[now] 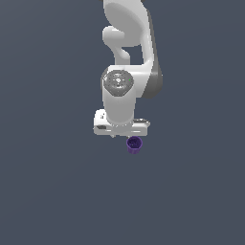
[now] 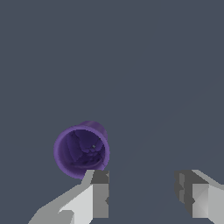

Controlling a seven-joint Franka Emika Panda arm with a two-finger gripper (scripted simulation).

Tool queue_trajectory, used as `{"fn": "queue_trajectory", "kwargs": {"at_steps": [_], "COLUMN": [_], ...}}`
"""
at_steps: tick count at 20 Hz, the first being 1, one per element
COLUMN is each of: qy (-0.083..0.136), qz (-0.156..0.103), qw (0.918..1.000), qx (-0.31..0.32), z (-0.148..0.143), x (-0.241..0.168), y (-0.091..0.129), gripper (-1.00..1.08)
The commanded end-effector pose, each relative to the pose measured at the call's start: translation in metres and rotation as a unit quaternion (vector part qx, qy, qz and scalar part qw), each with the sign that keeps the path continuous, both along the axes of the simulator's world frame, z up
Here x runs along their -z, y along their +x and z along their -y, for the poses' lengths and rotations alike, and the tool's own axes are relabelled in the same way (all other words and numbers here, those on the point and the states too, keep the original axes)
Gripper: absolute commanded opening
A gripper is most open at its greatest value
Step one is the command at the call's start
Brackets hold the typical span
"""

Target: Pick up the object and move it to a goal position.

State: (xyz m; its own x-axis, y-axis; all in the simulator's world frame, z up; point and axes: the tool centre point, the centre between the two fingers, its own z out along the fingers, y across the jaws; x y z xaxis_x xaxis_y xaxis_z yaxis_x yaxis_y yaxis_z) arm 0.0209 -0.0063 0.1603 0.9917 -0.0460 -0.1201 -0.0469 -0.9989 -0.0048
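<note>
tool (image 2: 142, 194): wide, holding nothing | cup (image 2: 82, 151): upright on bench, mouth up | relation: cup outside the gap, beside one finger (image 2: 99, 192), not between; tool must shift sideways

A plain, flat, dark slate-grey tabletop (image 1: 52, 191) is filling both views, unmarked throughout. A small purple tapered cup with ribbed sides and a slightly flared rim (image 1: 134, 144) is sitting upright directly on it, its open mouth facing up.

Small purple cup (image 2: 82, 151), upright, open-mouthed
</note>
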Motion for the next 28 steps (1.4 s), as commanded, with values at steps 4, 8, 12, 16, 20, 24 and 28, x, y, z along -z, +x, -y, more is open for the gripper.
{"fn": "queue_trajectory", "kwargs": {"at_steps": [4, 8, 12, 16, 20, 24, 28], "qy": [0.005, 0.009, 0.012, 0.015, 0.016, 0.017, 0.018], "qz": [-0.053, -0.093, -0.132, -0.166, -0.192, -0.21, -0.22], "qw": [0.9985, 0.9954, 0.9907, 0.9853, 0.9803, 0.9765, 0.9742], "qx": [0.013, 0.022, 0.03, 0.036, 0.041, 0.044, 0.045], "z": [-0.006, -0.01, -0.015, -0.019, -0.023, -0.025, -0.026], "x": [0.017, 0.03, 0.042, 0.052, 0.059, 0.063, 0.066], "y": [0.003, 0.004, 0.002, 0.0, -0.003, -0.005, -0.006], "gripper": [0.28, 0.28, 0.28, 0.28, 0.28, 0.28, 0.28]}}
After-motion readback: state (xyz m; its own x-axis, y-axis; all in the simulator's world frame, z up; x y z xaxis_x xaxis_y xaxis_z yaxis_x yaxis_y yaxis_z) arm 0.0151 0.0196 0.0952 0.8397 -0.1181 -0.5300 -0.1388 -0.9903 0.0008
